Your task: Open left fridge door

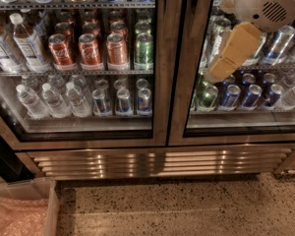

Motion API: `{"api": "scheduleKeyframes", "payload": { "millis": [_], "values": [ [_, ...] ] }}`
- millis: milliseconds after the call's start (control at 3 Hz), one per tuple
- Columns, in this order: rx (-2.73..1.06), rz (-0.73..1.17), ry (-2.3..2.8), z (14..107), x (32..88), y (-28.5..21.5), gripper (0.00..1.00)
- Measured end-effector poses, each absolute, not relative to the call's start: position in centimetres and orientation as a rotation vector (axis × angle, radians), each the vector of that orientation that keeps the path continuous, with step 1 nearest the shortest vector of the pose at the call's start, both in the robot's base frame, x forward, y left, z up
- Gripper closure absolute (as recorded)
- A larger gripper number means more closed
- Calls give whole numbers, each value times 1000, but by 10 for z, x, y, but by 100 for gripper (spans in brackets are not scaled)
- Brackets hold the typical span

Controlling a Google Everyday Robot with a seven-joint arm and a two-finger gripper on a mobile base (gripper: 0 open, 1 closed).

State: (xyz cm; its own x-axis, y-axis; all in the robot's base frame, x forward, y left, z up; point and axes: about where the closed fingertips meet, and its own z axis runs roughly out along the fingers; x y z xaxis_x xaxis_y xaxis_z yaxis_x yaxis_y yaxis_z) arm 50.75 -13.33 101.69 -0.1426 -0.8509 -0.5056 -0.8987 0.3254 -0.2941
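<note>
The left fridge door [160, 97] is a glass pane in a wide brushed-steel frame, standing flush with its twin. Behind its glass are red cans [90, 50] on the middle shelf and clear water bottles [53, 100] below. My gripper [215, 74] hangs at the upper right on a white arm. It is tan, points down and to the left, and sits in front of the right door's glass just right of the centre seam. It touches neither door frame as far as I can see.
The right fridge door [236, 134] shows green-white and blue cans. A ribbed steel grille [152, 163] runs under both doors. A clear plastic bin [22, 210] with pink contents sits on the speckled floor [187, 210] at the lower left.
</note>
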Motion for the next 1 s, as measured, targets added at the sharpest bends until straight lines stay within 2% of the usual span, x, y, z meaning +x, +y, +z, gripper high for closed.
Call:
{"api": "scheduleKeyframes", "payload": {
  "millis": [1000],
  "values": [
    [-1399,176,1940,1023,524,-104,0]
  ]
}}
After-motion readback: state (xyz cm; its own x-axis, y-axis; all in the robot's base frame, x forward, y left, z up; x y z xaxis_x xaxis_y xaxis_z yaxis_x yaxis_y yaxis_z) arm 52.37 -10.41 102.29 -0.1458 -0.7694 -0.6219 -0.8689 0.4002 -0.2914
